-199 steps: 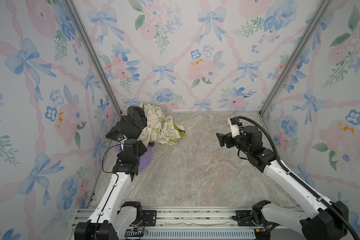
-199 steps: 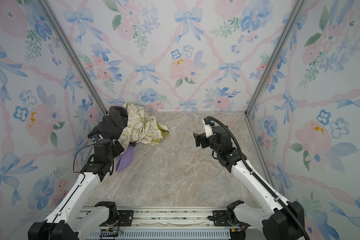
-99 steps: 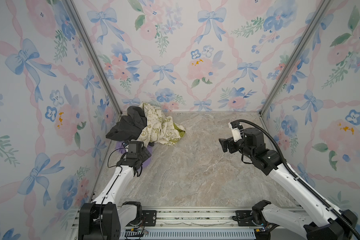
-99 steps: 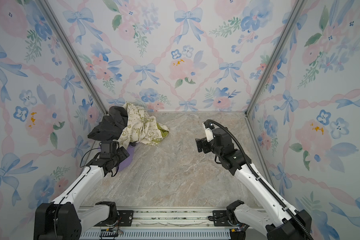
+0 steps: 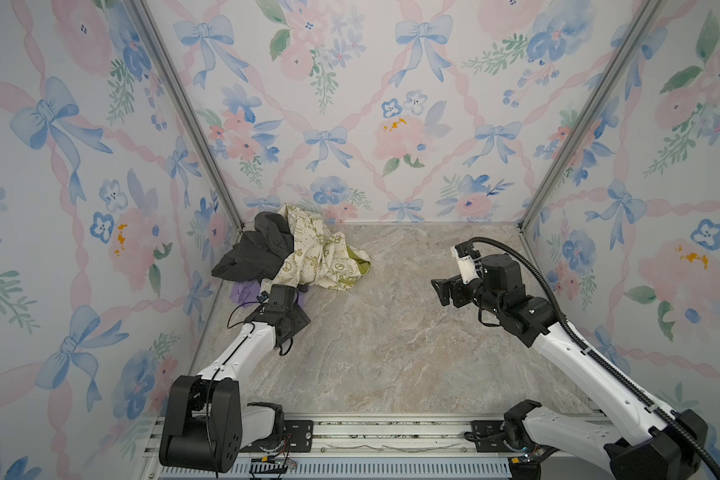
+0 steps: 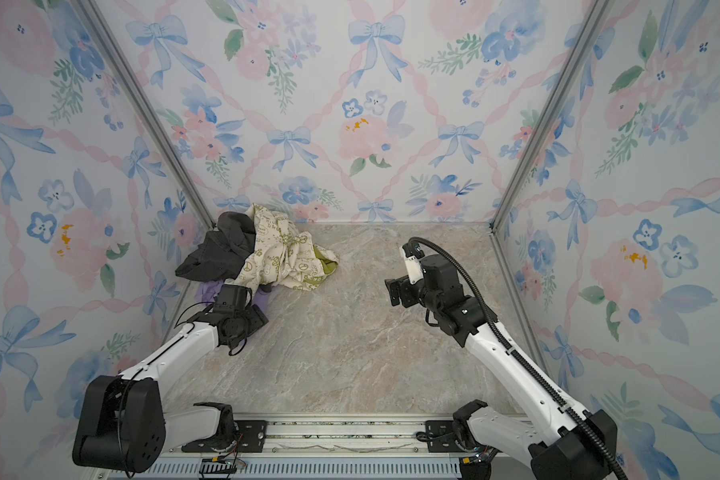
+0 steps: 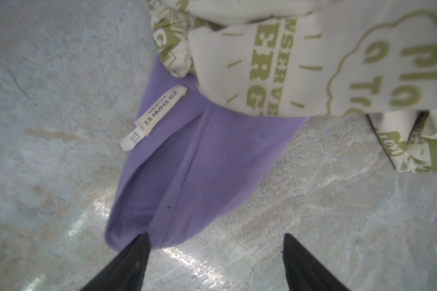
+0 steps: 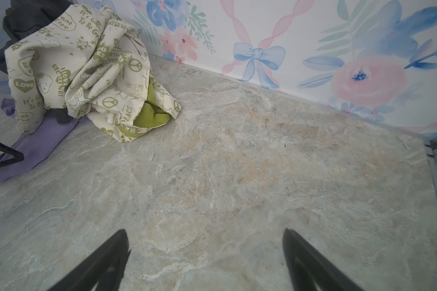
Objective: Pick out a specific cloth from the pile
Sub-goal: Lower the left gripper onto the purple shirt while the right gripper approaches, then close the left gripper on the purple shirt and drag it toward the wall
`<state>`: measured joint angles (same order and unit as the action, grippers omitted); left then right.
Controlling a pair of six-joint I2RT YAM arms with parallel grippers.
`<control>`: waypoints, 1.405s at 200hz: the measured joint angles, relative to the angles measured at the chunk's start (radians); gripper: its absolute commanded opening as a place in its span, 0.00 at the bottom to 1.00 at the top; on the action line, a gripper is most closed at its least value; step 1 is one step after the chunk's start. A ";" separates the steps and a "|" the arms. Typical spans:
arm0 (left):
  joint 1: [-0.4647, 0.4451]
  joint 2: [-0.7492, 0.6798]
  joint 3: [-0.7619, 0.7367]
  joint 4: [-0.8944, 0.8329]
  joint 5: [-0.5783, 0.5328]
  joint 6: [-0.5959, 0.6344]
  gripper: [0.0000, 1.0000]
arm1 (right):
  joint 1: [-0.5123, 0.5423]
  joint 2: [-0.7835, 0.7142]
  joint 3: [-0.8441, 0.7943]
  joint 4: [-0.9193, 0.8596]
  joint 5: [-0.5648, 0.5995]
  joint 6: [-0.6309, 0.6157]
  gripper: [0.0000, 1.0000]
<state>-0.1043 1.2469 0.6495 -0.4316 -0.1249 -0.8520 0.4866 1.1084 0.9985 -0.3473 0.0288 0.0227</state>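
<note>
The lilac-purple cloth [image 7: 199, 163] lies flat on the stone floor, its far part buried under the pile. Its white label [image 7: 159, 110] shows. Small patches of the cloth [image 5: 242, 291] peek out beside my left wrist in both top views. My left gripper [image 7: 215, 235] is low at the cloth's free end and open. One fingertip [image 7: 143, 241] sits at the cloth's edge, the other is over bare floor. The pile holds a dark grey-black cloth [image 5: 254, 253] and a cream printed cloth [image 5: 321, 257]. My right gripper [image 5: 441, 291] hangs open and empty over the floor on the right.
The pile sits in the back left corner against the flowered walls [image 5: 329, 124]. A metal corner post [image 5: 192, 124] runs up beside it. Marbled floor [image 5: 391, 332] stretches between the two arms. A rail [image 5: 371, 432] runs along the front edge.
My left arm has dropped down and forward to the purple cloth's end, and its jaws have narrowed a little. The right gripper has sunk slightly and stays open.
</note>
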 measured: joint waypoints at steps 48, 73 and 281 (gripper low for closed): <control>-0.010 0.003 0.000 -0.019 -0.022 -0.036 0.72 | 0.022 0.053 0.000 0.031 -0.034 0.029 0.97; -0.011 0.014 0.002 -0.047 -0.071 -0.052 0.71 | 0.044 0.071 0.000 0.037 -0.037 0.037 0.97; -0.003 0.294 0.154 -0.098 -0.180 0.019 0.20 | 0.070 0.151 0.051 0.111 -0.029 0.102 0.97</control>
<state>-0.1078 1.5414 0.8040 -0.5301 -0.3046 -0.8330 0.5564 1.2591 1.0496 -0.2367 -0.0002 0.1246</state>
